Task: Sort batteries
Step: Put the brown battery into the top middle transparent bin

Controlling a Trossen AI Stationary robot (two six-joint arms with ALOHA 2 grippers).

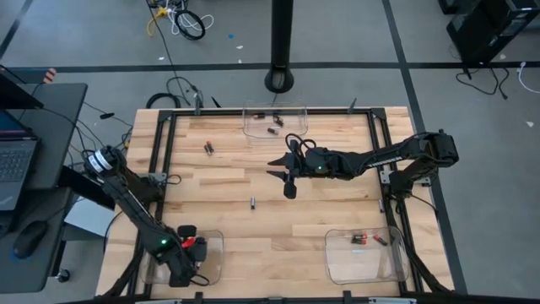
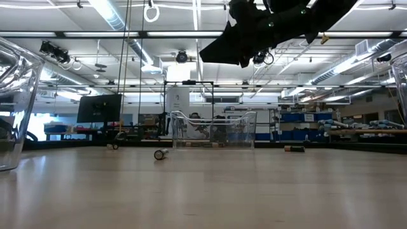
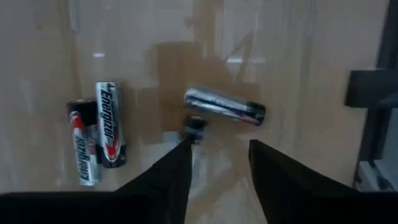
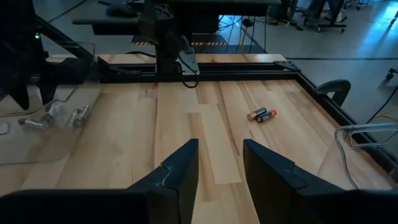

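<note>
Your left gripper [image 3: 217, 162] hangs with fingers spread and empty inside the near-left clear bin [image 1: 213, 253], over four batteries [image 3: 224, 106]: two silver-and-black labelled cells side by side, one silvery cell askew, one small dark cell at the fingertips. Your right gripper [image 4: 219, 163], fingers parted and empty, hovers above the table [image 1: 321, 219] centre; loose cells [image 1: 252, 202] lie scattered on open wood, others in the far bin [image 1: 253, 127] and near-right bin [image 1: 337, 262]
</note>
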